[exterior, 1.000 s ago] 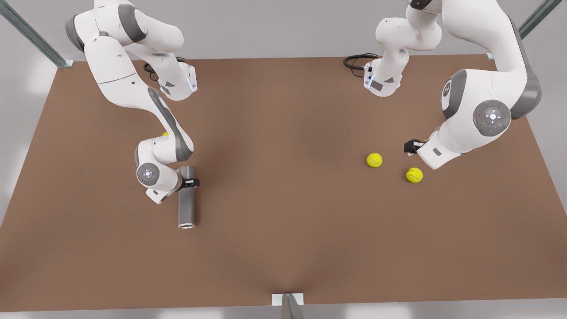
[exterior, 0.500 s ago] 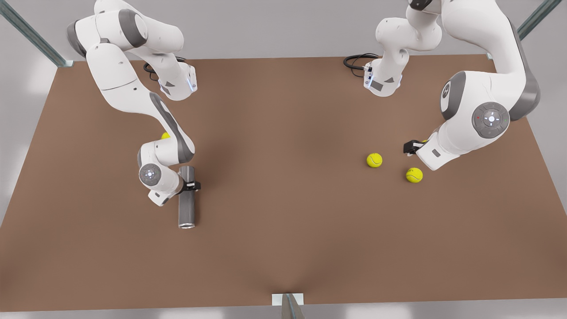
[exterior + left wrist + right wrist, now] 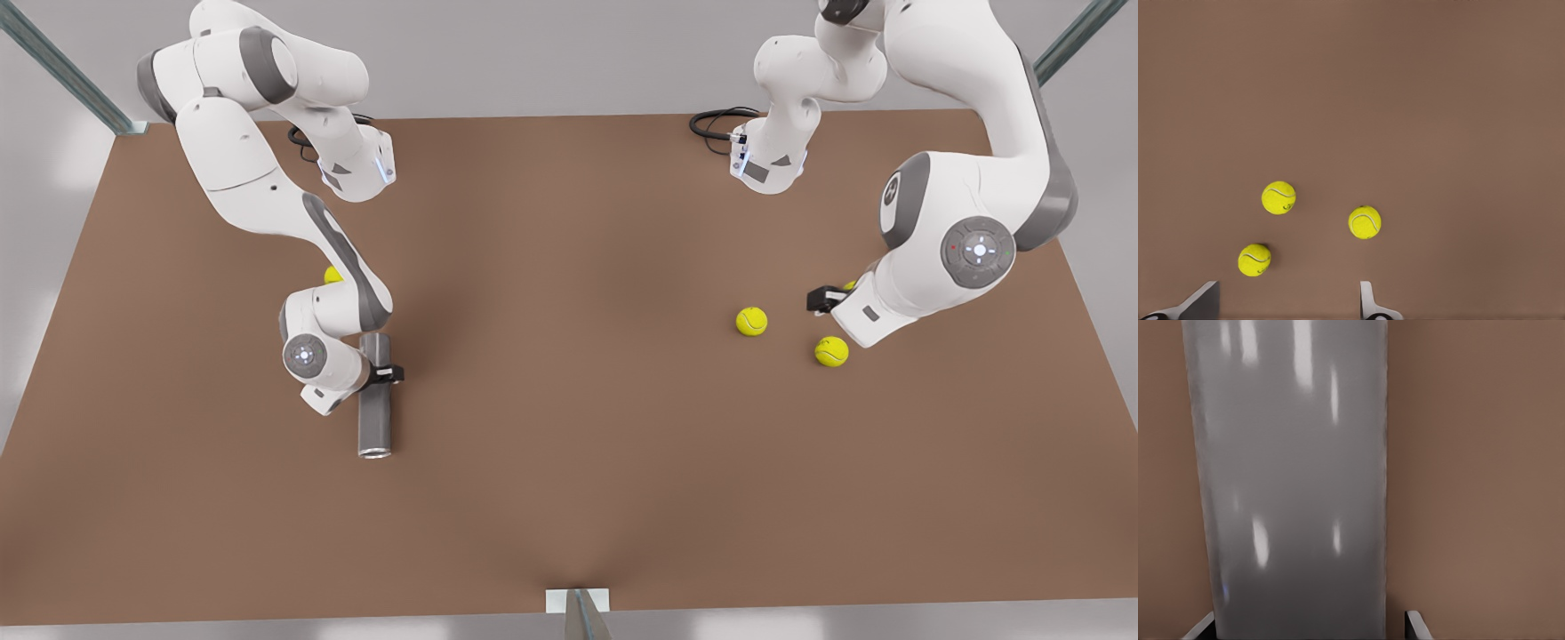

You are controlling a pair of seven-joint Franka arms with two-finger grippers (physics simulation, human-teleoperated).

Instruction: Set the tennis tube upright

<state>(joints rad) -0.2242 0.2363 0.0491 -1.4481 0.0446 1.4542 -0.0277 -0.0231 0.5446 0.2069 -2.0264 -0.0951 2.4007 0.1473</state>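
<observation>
The tennis tube [image 3: 375, 418] is a grey cylinder lying flat on the brown table at the front view's left, its silvery rim toward the near edge. My right gripper [image 3: 380, 373] sits low over the tube's far half. In the right wrist view the tube [image 3: 1291, 487] runs between the two fingertips [image 3: 1418, 627], with a gap on one side, so my right gripper [image 3: 1310, 630] is open around it. My left gripper [image 3: 818, 300] hovers at the front view's right, open [image 3: 1285, 312] with nothing between its fingers.
Two yellow tennis balls [image 3: 751, 321] [image 3: 831, 351] lie by the left gripper, and a third [image 3: 849, 285] peeks from under it. All three balls [image 3: 1279, 197] [image 3: 1365, 222] [image 3: 1255, 259] appear in the left wrist view. Another ball [image 3: 332, 275] lies behind the right arm.
My right gripper has slid a little along the tube toward the near edge. The left arm's elbow has dropped slightly. The tube and balls have not moved.
</observation>
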